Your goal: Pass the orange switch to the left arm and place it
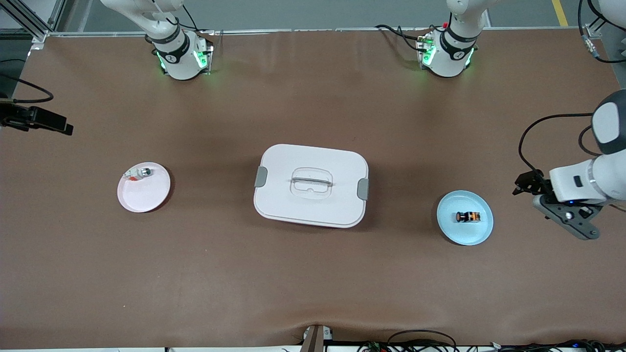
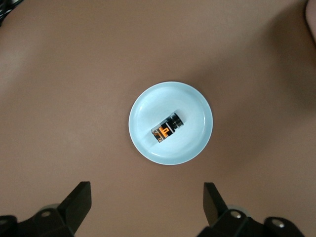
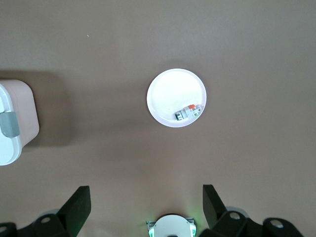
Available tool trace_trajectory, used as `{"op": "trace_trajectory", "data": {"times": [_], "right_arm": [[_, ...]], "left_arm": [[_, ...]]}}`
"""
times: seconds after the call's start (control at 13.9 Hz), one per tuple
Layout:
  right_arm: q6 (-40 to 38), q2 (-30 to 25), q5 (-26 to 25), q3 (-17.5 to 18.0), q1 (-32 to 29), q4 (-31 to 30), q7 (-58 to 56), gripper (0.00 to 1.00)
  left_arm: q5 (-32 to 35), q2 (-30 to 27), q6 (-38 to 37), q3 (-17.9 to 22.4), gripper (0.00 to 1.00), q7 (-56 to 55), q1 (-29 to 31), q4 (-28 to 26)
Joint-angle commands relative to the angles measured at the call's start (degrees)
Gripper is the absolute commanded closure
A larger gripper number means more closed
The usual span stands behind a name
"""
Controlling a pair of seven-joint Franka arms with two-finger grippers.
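The orange switch (image 1: 467,216) lies on its side in the middle of a small blue plate (image 1: 452,225), toward the left arm's end of the table. In the left wrist view the switch (image 2: 167,129) shows its orange markings and black body against the plate's (image 2: 148,103) pale surface.

The box (image 1: 337,205), white with grey side latches and a recessed handle in its lid, sits closed at the centre of the table, directly between the blue plate and a pink plate (image 1: 144,198) toward the right arm's end. On the pink plate, at the edge nearer the robots' bases, rests a small silver-and-white part with a red bit (image 1: 138,172); the right wrist view shows the part (image 3: 187,112) on the plate (image 3: 168,89), with a corner of the box (image 3: 22,113) at the frame's side.

The left gripper (image 2: 146,205) hangs over bare table at its own arm's end, beside the blue plate, fingers spread wide and holding nothing. The right gripper (image 3: 146,205) is high over the table, with the pink plate and its own arm's base in its view; its fingers are likewise spread and empty.
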Motion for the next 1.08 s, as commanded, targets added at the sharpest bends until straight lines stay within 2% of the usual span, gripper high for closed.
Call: {"op": "trace_trajectory", "data": {"times": [0.0,0.29,0.43,0.65,0.72,0.86,1.01], "right_arm": [[5.5,-8.4,0.8,0.2,-0.1,-11.0,0.9,0.00],[7.7,-10.3,0.8,0.3,0.0,-12.3,0.8,0.00],[7.3,-10.7,0.8,0.3,0.0,-12.5,0.8,0.00],[6.4,-10.7,1.1,-0.1,-0.4,-12.7,0.9,0.00],[6.4,-10.7,1.1,0.0,-0.3,-12.9,0.9,0.00],[6.7,-10.8,1.1,0.0,-0.3,-13.0,0.9,0.00],[7.4,-11.9,1.1,0.1,-0.2,-14.6,0.9,0.00]], "left_arm": [[-1.7,-5.1,-4.1,-0.2,0.00,-11.2,0.2,-0.1],[-1.8,-8.8,-7.3,-1.2,0.00,-24.4,0.0,0.0],[-1.8,-10.3,-9.3,-3.1,0.00,-33.0,0.0,0.0],[-1.2,-12.4,-10.6,-2.4,0.00,-34.1,-1.4,-0.1],[-1.2,-13.1,-10.7,1.2,0.00,-34.3,-4.4,-0.1],[-1.8,-15.4,-11.3,13.4,0.00,-33.9,-14.4,-0.7],[-2.2,-17.7,-15.0,21.4,0.00,-34.2,-21.5,-0.7]]}}
